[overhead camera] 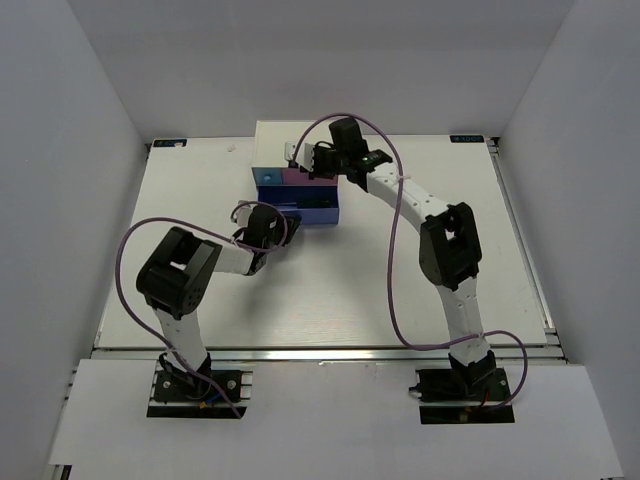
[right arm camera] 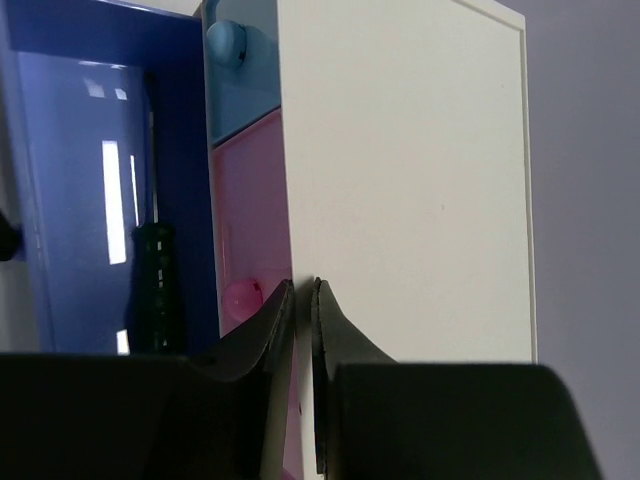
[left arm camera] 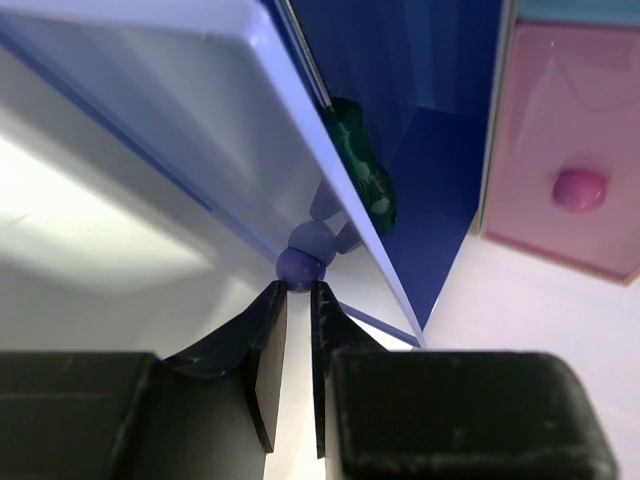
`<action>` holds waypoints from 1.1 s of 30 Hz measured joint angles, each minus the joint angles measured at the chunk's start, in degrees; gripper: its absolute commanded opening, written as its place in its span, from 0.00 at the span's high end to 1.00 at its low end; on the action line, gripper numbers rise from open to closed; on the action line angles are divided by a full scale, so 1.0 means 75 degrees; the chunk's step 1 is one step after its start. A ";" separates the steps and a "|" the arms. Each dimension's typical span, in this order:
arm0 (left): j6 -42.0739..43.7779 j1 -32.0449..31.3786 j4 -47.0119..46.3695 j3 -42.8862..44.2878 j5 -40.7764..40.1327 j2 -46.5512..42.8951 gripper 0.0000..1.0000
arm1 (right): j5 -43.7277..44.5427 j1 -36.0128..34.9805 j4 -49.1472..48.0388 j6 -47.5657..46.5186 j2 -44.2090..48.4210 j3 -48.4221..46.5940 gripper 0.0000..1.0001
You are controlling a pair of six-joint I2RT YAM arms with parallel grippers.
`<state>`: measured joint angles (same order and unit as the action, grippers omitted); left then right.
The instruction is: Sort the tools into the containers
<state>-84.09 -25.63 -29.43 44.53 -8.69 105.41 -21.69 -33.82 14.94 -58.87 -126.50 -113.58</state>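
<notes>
The white cabinet point(overhead camera: 262, 131) point(right arm camera: 400, 180) stands at the table's back middle. Its wide periwinkle drawer point(overhead camera: 305, 213) point(left arm camera: 190, 110) is pulled out. My left gripper point(overhead camera: 287, 222) point(left arm camera: 298, 287) is shut on that drawer's round knob point(left arm camera: 300, 265). A green-handled screwdriver point(left arm camera: 365, 170) point(right arm camera: 155, 285) lies inside the drawer. The pink drawer point(left arm camera: 560, 130) point(right arm camera: 250, 220) and the light blue drawer point(right arm camera: 245, 90) are closed. My right gripper point(overhead camera: 308, 162) point(right arm camera: 303, 287) hangs over the cabinet's top front edge, above the pink knob point(right arm camera: 240, 296), shut on the edge of the white panel.
The white table point(overhead camera: 330, 290) spreads in front of the cabinet, with metal rails along its near and right edges. White walls close the space at the back and both sides. A purple cable point(overhead camera: 395, 280) loops off each arm.
</notes>
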 measured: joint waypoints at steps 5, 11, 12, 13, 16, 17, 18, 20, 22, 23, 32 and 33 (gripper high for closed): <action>0.0015 0.0000 -0.0079 0.0627 0.0026 0.0539 0.72 | 0.0020 0.0131 0.0195 -0.0085 0.0085 0.0032 0.96; 0.0035 0.0146 -0.0087 0.1268 0.0012 0.1023 0.68 | -0.0026 0.0184 0.0361 -0.0157 0.0306 0.0274 0.96; 0.0047 0.0207 -0.0079 0.1378 -0.0015 0.1096 0.67 | -0.0076 0.0181 0.0437 -0.0157 0.0344 0.0291 0.96; 0.0064 0.0265 -0.0076 0.1460 -0.0044 0.1148 0.66 | -0.0117 0.0178 0.0481 -0.0160 0.0385 0.0329 0.96; 0.0111 0.0420 -0.0070 0.1687 -0.0111 0.1341 0.64 | -0.0221 0.0166 0.0670 -0.0195 0.0472 0.0373 0.97; 0.0125 0.0452 -0.0073 0.1763 -0.0128 0.1402 0.63 | -0.0248 0.0163 0.0720 -0.0213 0.0484 0.0373 0.97; 0.0160 0.0478 -0.0055 0.1848 -0.0122 0.1475 0.62 | -0.0268 0.0160 0.0752 -0.0230 0.0493 0.0373 0.97; 0.0230 0.0516 0.0012 0.1993 -0.0108 0.1591 0.61 | -0.0271 0.0163 0.0778 -0.0251 0.0504 0.0373 0.97; 0.0300 0.0525 0.0099 0.2075 -0.0050 0.1670 0.59 | -0.0274 0.0163 0.0796 -0.0300 0.0504 0.0373 0.97; 0.0321 0.0516 0.0096 0.2081 -0.0032 0.1708 0.59 | -0.0277 0.0166 0.0807 -0.0329 0.0504 0.0373 0.97; 0.0568 0.0557 -0.0093 0.2037 0.0143 0.1874 0.57 | -0.0297 0.0166 0.0863 -0.0134 0.0504 0.0361 0.64; 0.0618 0.0560 -0.0198 0.1982 0.0160 0.1859 0.56 | -0.0315 0.0160 0.0892 0.0006 0.0504 0.0358 0.61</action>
<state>-79.46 -21.43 -30.92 59.40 -7.49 119.35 -24.05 -32.62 21.63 -58.83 -122.72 -110.89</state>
